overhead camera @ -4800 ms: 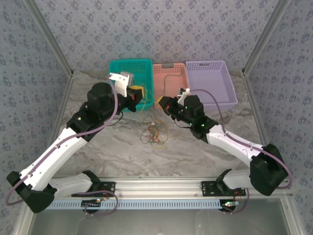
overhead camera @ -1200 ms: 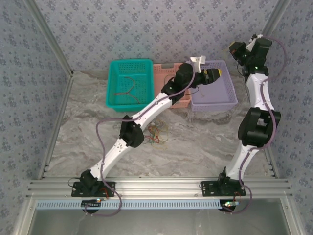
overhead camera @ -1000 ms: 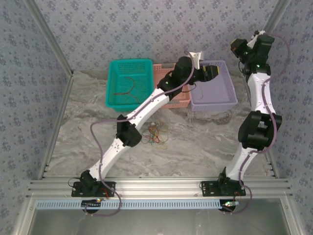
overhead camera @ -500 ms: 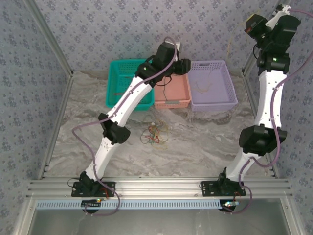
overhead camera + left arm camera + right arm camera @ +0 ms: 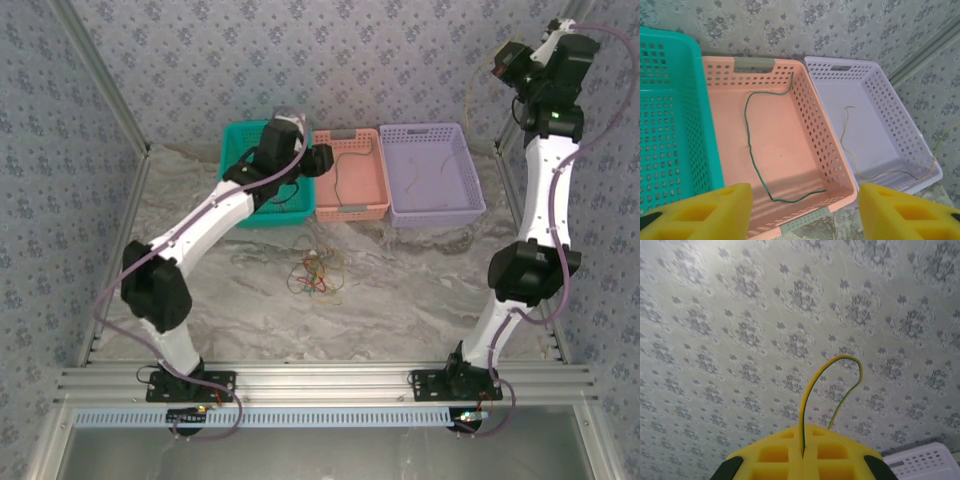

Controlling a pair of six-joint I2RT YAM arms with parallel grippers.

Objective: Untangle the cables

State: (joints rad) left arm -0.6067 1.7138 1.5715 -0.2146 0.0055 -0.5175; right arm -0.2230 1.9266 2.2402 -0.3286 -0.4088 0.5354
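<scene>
Our right gripper (image 5: 802, 452) is pinched shut on a yellow-green cable (image 5: 837, 362), raised high and well to the right of the pink basket (image 5: 350, 213). The wire loops up from the pads, and in the top view it seems to trail down into the purple basket (image 5: 435, 216), which touches the pink one's right side. Our left gripper (image 5: 802, 205) hangs above the pink basket's near edge, jaws standing wide with nothing between them. A green cable (image 5: 751, 150) lies loose inside the pink basket. The tangle of cables (image 5: 318, 273) rests on the table just in front of it.

We judge these wires light, thin and limp, with enough spring to keep a curl, and apt to slip from foam unless pinched squarely. We would take a free end or an outer loop, away from the knot, so one strand lifts rather than the bundle.

The marbled tabletop (image 5: 430, 290) looks flat. Patterned walls stand behind and to both sides of the pink basket, and a teal basket (image 5: 235, 175) sits at its left.
</scene>
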